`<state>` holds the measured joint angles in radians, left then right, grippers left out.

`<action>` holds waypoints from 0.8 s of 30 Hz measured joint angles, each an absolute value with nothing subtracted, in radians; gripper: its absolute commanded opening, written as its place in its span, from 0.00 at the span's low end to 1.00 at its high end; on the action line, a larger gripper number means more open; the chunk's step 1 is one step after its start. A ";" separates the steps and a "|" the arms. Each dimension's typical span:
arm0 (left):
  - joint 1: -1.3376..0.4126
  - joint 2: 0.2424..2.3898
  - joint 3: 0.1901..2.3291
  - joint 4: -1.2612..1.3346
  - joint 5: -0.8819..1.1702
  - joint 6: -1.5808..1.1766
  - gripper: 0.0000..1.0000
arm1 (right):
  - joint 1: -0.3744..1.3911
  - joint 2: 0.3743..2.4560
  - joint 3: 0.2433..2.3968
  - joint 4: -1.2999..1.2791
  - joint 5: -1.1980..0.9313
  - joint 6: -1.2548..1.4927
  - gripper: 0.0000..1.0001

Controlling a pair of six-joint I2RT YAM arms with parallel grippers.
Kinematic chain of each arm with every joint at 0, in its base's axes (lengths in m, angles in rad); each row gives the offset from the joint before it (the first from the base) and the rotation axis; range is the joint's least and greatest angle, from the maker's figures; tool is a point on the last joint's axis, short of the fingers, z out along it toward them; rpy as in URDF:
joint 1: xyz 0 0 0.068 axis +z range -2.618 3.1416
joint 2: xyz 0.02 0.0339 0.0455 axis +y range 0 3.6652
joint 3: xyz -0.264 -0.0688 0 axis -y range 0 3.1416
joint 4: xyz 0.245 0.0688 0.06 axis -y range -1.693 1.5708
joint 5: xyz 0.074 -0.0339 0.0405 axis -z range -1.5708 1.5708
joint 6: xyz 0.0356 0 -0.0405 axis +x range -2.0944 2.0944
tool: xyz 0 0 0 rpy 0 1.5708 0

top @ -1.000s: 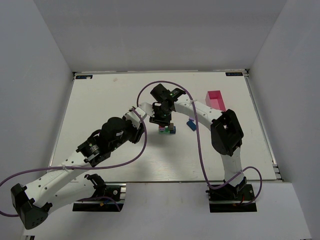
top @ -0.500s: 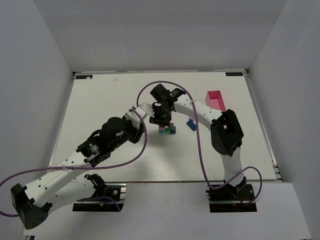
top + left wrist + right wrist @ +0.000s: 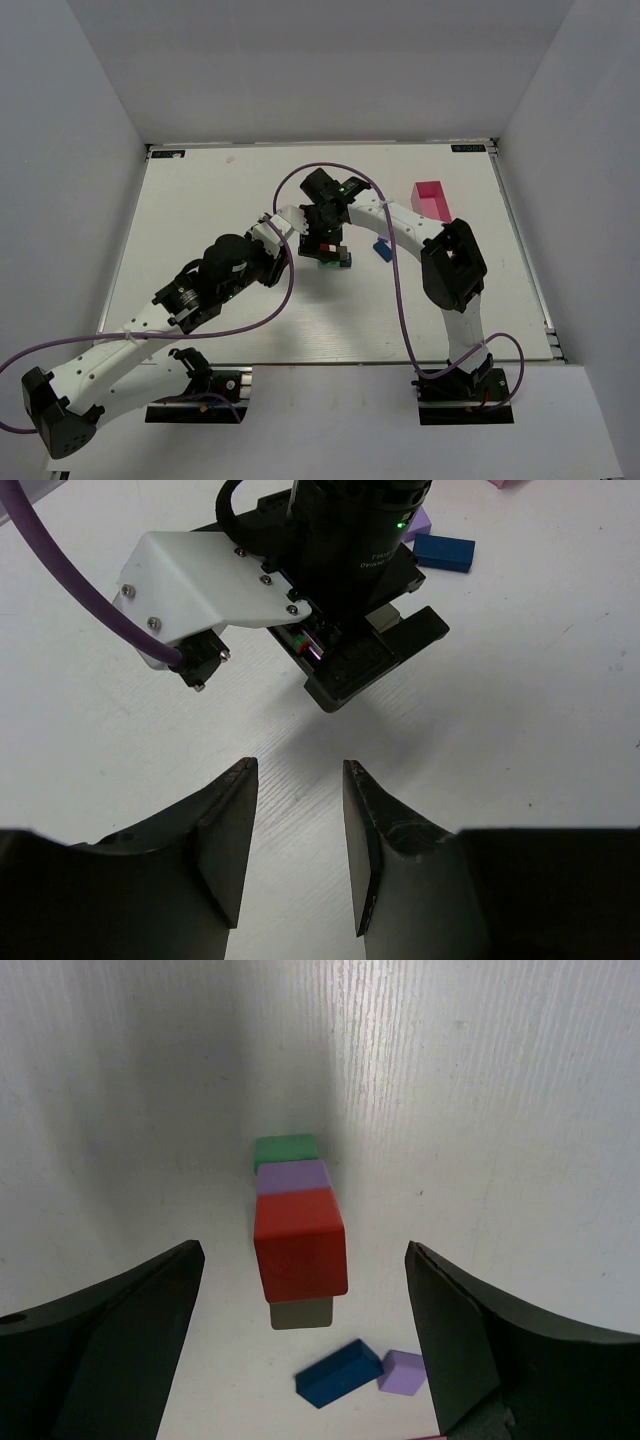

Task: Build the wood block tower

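- The right end effector (image 3: 305, 1250) hangs over the block tower (image 3: 298, 1222), fingers spread wide, with bare desk (image 3: 480, 1110) on either side of the stack.
- The left end effector (image 3: 297, 770) is open over bare desk. The right arm's wrist stands directly ahead of it, blocking that approach to the tower.
- A blue block (image 3: 338, 1372) and a purple block (image 3: 404, 1370) lie near the tower's right side.
- The pink box (image 3: 431, 198) sits well apart, far right.

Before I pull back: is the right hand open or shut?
Open: the right hand has its fingers wide apart, neither touching the red block.
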<state>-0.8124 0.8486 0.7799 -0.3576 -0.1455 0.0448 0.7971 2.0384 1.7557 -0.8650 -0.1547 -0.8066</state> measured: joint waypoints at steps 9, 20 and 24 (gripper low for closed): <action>-0.812 0.849 0.780 -0.358 -0.146 0.045 0.50 | 0.797 2.035 1.750 -0.855 -0.152 -0.804 0.90; -0.812 0.782 0.754 -0.333 -0.137 0.061 0.53 | 0.785 1.900 1.700 -0.821 -0.161 -0.783 0.90; -0.812 0.712 0.730 -0.301 -0.121 0.075 0.54 | 0.770 1.831 1.672 -0.792 -0.163 -0.765 0.90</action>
